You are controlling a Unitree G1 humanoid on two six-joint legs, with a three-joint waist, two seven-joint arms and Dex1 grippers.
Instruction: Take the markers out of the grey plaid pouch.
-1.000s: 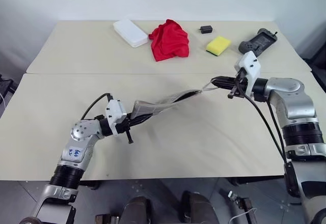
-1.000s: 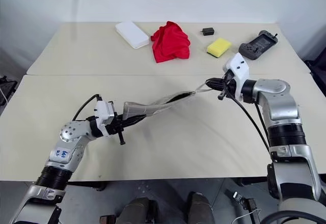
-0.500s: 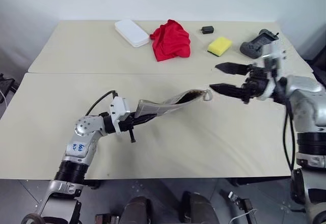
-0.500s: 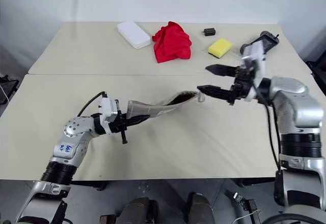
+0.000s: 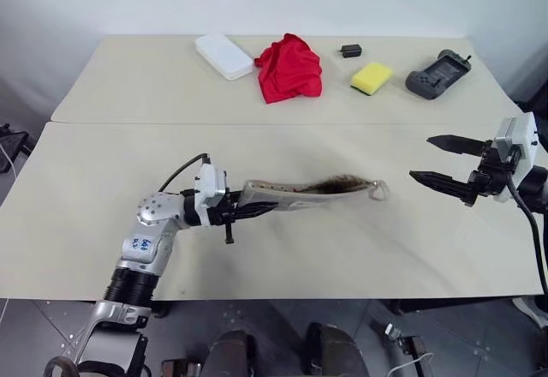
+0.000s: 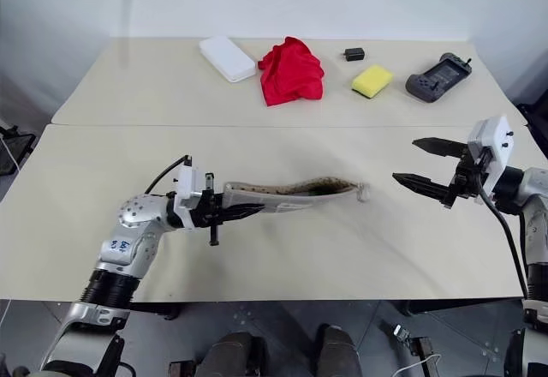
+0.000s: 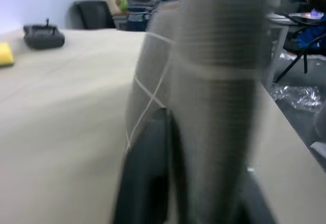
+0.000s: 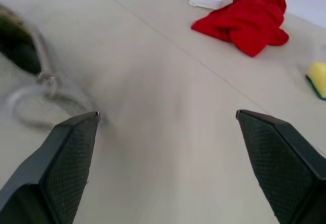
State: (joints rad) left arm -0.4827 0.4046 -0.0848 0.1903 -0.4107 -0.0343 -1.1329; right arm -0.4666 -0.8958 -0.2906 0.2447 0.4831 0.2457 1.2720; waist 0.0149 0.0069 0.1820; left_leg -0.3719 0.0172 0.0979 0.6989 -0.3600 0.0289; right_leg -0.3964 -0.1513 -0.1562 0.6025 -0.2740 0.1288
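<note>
We see the grey plaid pouch (image 5: 300, 194) held out level above the near counter (image 5: 86, 223), a flat, limp strip of woven grey fabric with thin white grid lines. The left hand (image 5: 248, 210) pinches one short end between its two black fingers, which lie close together on the cloth. The far end of the pouch hangs open, showing a dark interior, and a small loop (image 5: 378, 190) dangles from that mouth. We cannot tell whether any markers lie inside; none can be made out.

The right hand (image 5: 438, 161) stands well apart from the pouch mouth, off to the right, with its two black pointed fingers (image 8: 66, 152) spread wide and nothing between them. Their inner faces carry a fine cross-hatched texture.

The surface consists of two pale beige counters with a matte finish, set edge to edge with a straight seam between them. On the far counter we see a white rounded rectangular box (image 5: 221, 55), a crumpled red cloth (image 5: 289, 68), a small black block (image 5: 348, 50), a yellow sponge (image 5: 370, 77) and a dark grey handheld controller (image 5: 437, 73). A plain white wall (image 5: 257, 0) closes the room behind the counters, and grey floor shows below the near edge.
</note>
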